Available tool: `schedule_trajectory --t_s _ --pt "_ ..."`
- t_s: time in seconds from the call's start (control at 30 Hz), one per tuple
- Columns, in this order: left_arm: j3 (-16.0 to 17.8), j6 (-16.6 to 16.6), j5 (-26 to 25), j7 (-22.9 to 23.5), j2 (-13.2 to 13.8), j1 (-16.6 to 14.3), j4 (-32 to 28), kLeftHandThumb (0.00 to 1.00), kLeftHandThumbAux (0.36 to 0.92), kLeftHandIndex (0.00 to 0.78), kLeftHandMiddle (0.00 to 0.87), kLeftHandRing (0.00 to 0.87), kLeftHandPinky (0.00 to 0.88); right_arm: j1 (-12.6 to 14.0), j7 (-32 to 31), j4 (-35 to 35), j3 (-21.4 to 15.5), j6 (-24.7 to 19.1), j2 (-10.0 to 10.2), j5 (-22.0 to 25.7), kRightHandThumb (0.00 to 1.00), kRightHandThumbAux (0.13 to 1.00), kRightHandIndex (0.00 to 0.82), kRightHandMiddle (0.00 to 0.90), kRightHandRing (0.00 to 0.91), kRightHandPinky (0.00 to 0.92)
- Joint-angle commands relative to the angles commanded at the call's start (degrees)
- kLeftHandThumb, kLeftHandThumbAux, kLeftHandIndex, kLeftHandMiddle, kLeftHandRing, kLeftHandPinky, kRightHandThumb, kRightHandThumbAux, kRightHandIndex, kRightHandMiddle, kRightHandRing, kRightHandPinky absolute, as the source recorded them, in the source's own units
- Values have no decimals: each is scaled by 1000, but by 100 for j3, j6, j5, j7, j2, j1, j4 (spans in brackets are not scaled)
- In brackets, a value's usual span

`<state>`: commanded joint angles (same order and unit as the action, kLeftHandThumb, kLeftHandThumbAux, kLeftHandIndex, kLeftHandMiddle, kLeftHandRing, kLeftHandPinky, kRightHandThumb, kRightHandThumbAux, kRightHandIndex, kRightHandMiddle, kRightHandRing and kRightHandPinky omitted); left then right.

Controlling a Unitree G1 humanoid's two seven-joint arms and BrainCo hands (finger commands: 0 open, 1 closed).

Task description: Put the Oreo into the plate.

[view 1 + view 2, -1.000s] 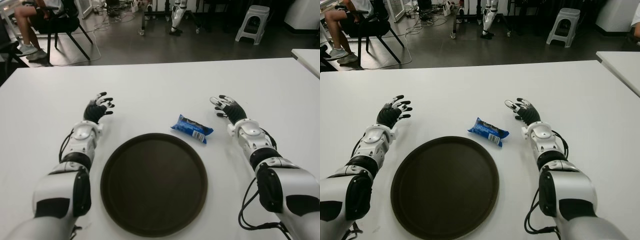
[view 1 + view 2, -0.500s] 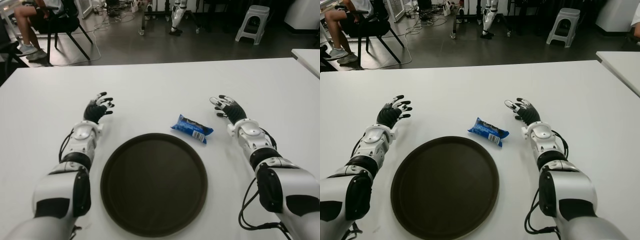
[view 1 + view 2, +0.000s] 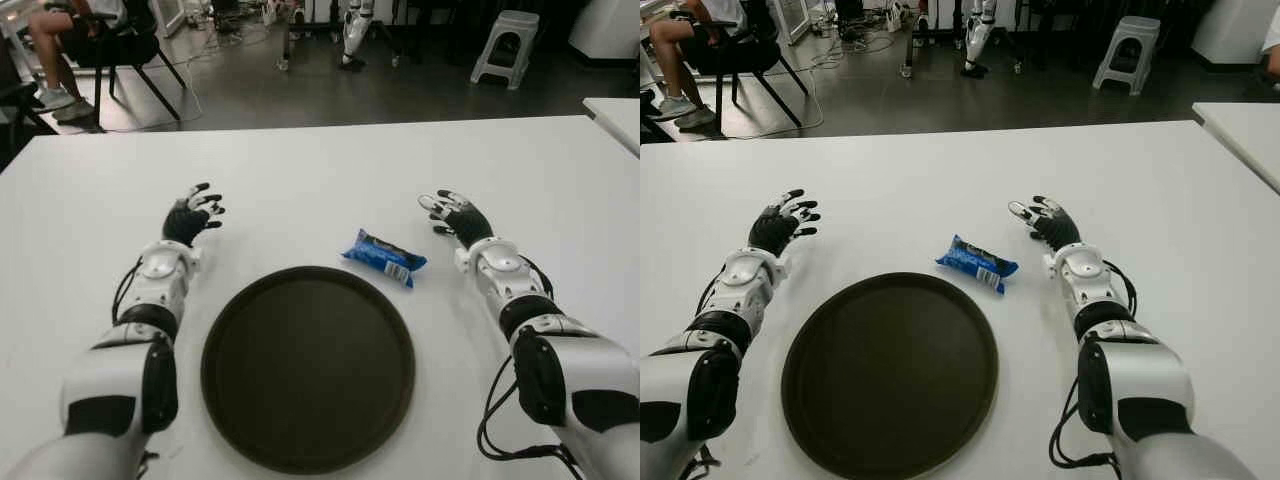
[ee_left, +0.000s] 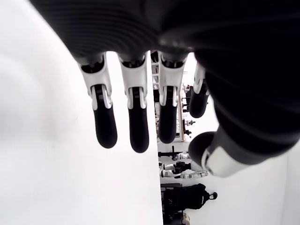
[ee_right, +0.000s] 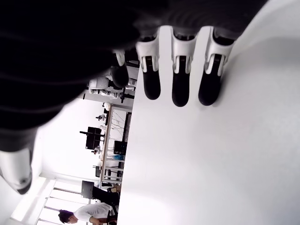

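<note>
A blue Oreo packet [image 3: 385, 257] lies on the white table [image 3: 320, 160], just beyond the right far rim of the round dark plate [image 3: 308, 365]. My right hand [image 3: 452, 214] shows to the right of the packet, a short way off, fingers spread and holding nothing. My left hand [image 3: 192, 213] shows to the left, beyond the plate's left rim, fingers also spread and empty. Both wrist views show straight fingers [image 4: 132, 124] [image 5: 181, 89] over bare table, with nothing in the palms.
Beyond the table's far edge are a person seated on a black chair [image 3: 95, 40], a grey stool [image 3: 505, 45] and robot legs on a stand [image 3: 352, 35]. A second white table [image 3: 618, 110] corner shows at the right.
My left hand has shifted slightly to the left and farther away. The right hand and the Oreo packet have not moved.
</note>
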<state>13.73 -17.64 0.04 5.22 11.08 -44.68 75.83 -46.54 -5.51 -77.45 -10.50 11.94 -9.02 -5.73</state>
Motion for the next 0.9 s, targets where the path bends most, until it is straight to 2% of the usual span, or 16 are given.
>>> schedule_trajectory --t_s 0.53,0.9 --pt "-20 12 22 11 5 6 6 186 679 159 263 281 320 -13 47 5 -27 23 -14 -1 0 519 95 178 173 167" --pt "-27 -23 31 -25 -6 1 1 186 687 162 261 283 327 -218 277 67 53 251 -135 -76 0 517 90 178 180 171"
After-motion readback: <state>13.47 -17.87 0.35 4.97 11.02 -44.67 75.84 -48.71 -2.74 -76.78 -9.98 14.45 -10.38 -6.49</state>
